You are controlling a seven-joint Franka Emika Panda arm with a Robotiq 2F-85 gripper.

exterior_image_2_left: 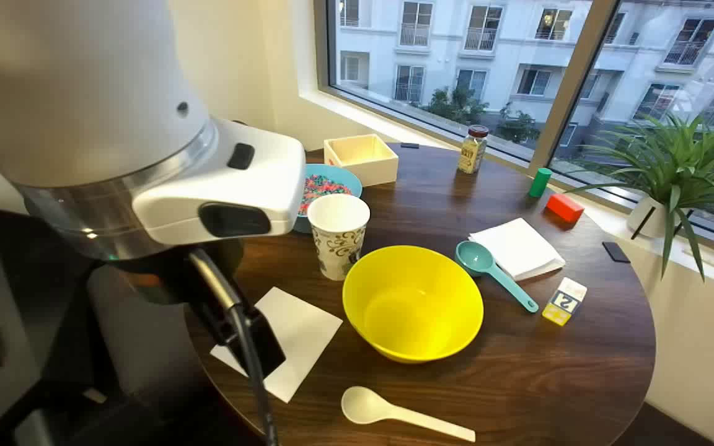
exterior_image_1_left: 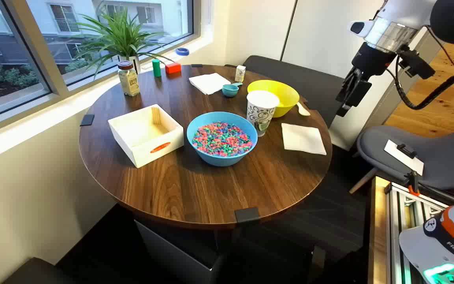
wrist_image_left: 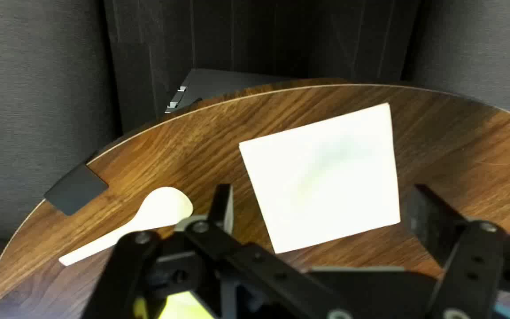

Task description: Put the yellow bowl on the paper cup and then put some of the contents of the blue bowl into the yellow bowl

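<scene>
Wrist view showed the black two-fingered gripper (wrist_image_left: 324, 208) raised with its jaws spread wide; through the gap a square white napkin (wrist_image_left: 321, 177) was visible, flat on the round dark-wood surface (wrist_image_left: 467, 141). A cream-white spoon (wrist_image_left: 151, 215) lay near that napkin. The bright yellow round plastic bowl (exterior_image_2_left: 413, 303) sat upright on the surface, just beside the white paper cup (exterior_image_2_left: 337, 248) with dark scrolled print — whether the two touched could not be told. In both exterior views the cup stood upright between the yellow bowl and the light blue round bowl (exterior_image_1_left: 222, 161). That blue bowl held a heap of tiny multicoloured pieces (exterior_image_1_left: 223, 139) (pink, green and blue among them), and an open-topped box of pale wood (exterior_image_1_left: 144, 154) stood just beside it. In an exterior view, a teal measuring scoop (exterior_image_2_left: 494, 271) lay on the side of the yellow bowl away from the cup, by a folded white napkin (exterior_image_2_left: 516, 244). Farther off, a red rectangular block (exterior_image_2_left: 564, 208) lay near an upright green cylinder (exterior_image_2_left: 540, 183).
</scene>
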